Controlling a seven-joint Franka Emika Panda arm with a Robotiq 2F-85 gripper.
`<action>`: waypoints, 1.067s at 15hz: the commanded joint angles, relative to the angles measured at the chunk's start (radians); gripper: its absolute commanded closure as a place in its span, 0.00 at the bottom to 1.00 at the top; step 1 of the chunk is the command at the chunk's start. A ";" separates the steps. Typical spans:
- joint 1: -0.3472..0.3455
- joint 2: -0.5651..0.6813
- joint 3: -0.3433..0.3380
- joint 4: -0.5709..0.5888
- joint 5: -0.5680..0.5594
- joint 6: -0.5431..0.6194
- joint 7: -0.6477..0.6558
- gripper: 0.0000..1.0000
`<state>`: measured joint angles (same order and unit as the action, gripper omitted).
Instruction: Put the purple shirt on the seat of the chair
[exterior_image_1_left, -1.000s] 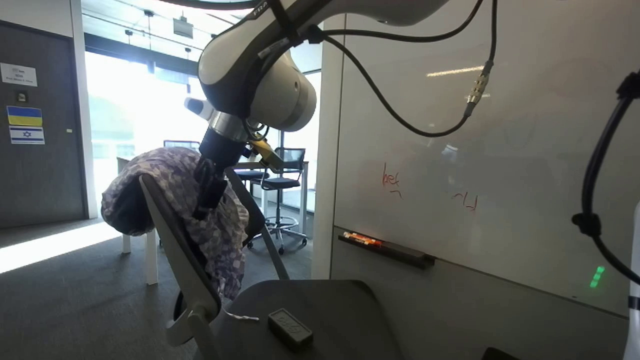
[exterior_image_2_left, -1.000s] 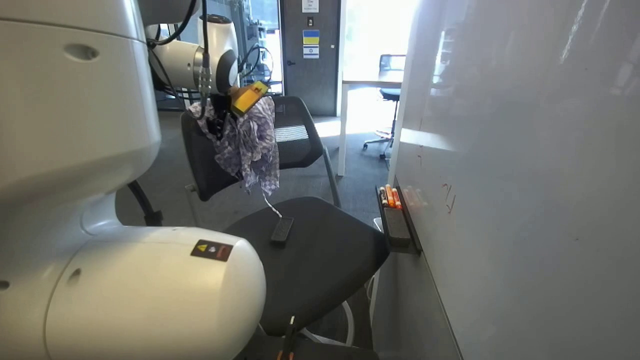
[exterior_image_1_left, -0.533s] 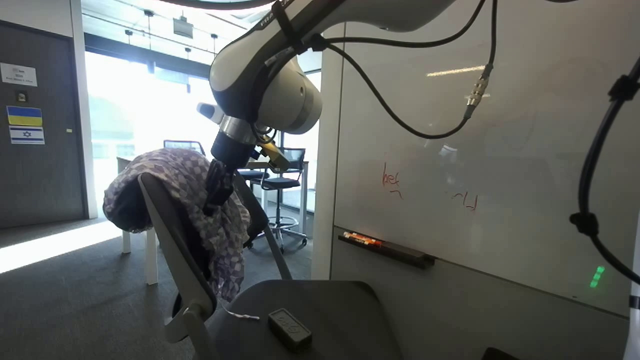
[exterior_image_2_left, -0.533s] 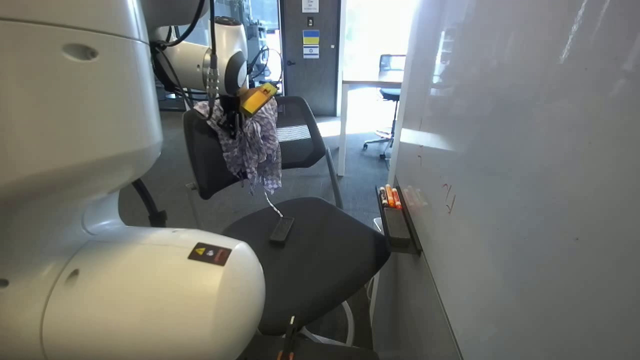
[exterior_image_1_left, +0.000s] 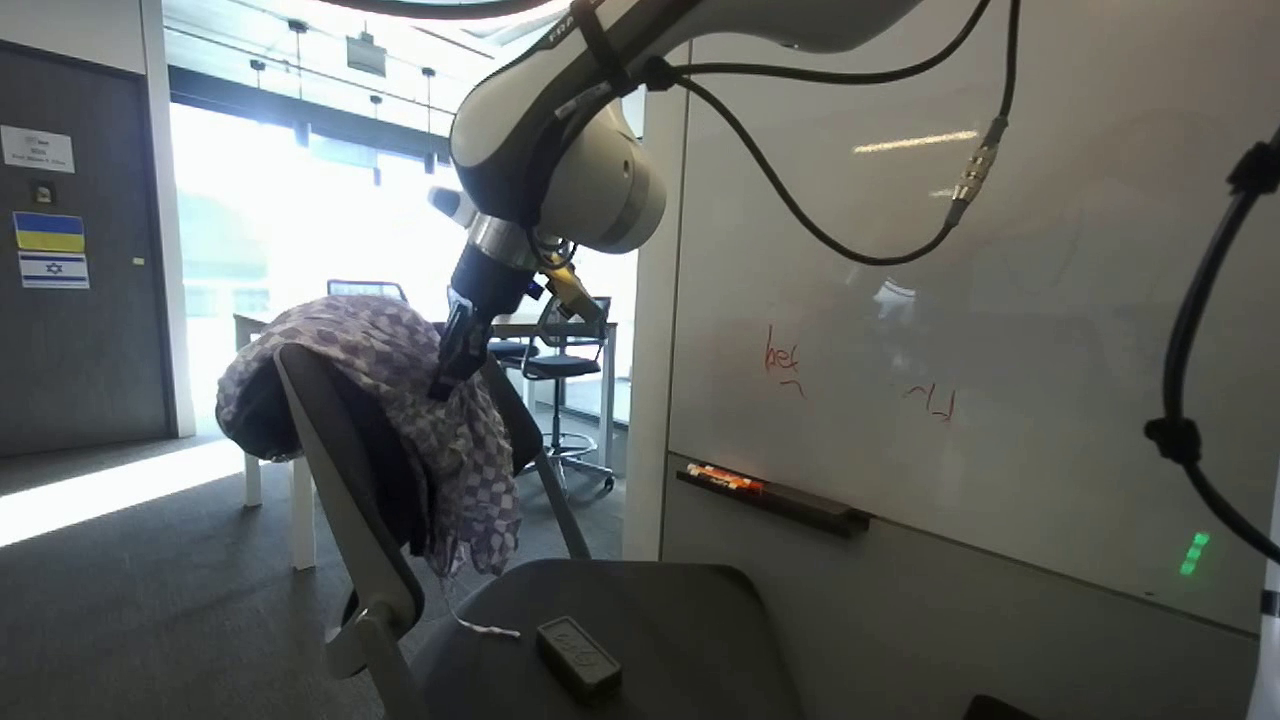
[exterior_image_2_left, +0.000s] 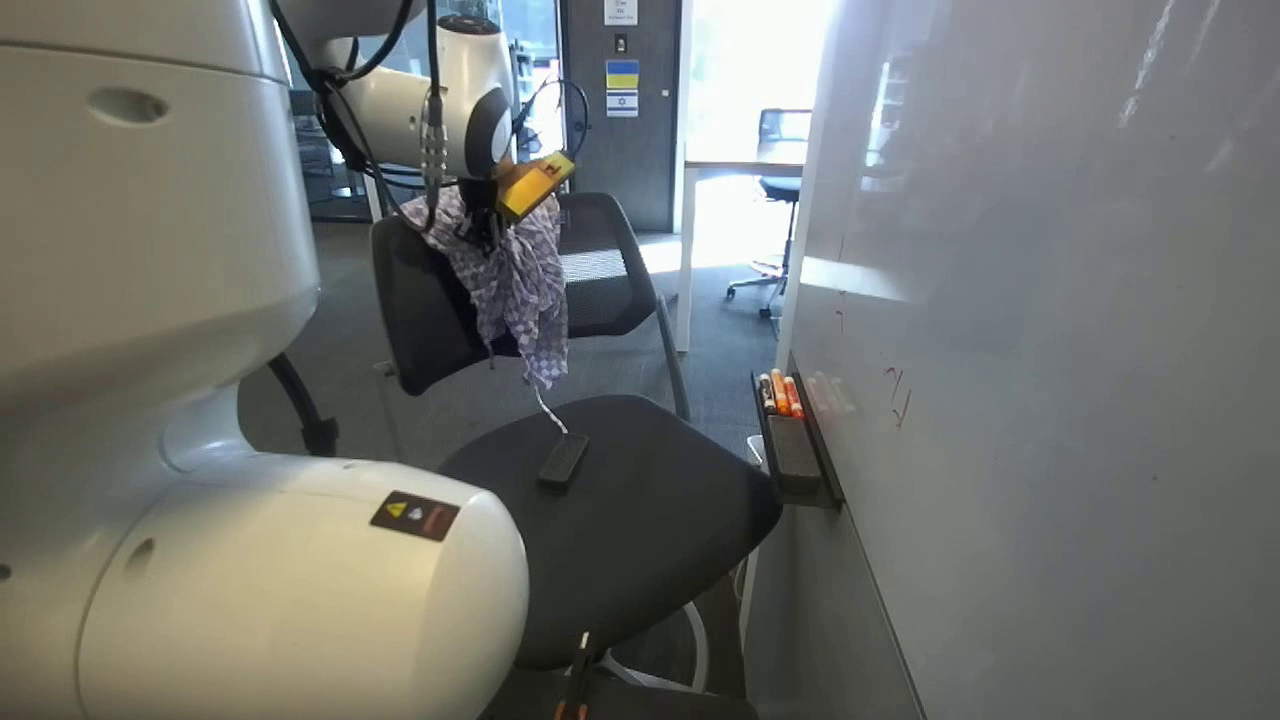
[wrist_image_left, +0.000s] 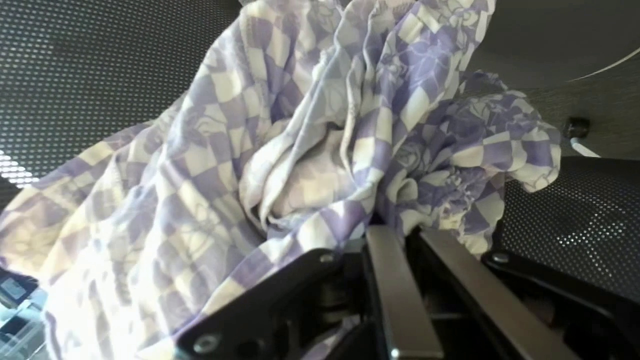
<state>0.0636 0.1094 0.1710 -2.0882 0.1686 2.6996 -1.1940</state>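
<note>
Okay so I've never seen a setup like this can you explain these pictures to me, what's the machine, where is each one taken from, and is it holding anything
The machine is a robot arm, reaching down to a black pincer that serves as its hand. Two pictures come from cameras standing apart from it, looking across the room; the close-up comes from a camera on its wrist. The purple checked shirt is draped over the chair back, with part of it hanging down in front toward the seat. On the seat lie a dark block and the end of a white cord. The pincer is shut, and it seems to have a fold of the shirt pinched between its tips; the close-up shows the cloth bunched right there.
</note>
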 joint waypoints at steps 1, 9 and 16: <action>-0.007 -0.104 -0.022 -0.062 -0.007 0.059 0.070 0.94; -0.068 -0.269 -0.147 -0.161 -0.260 0.230 0.384 0.95; -0.372 -0.398 -0.098 -0.194 -0.719 0.148 0.824 0.95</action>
<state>-0.1835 -0.2030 0.0237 -2.2525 -0.3780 2.9114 -0.5481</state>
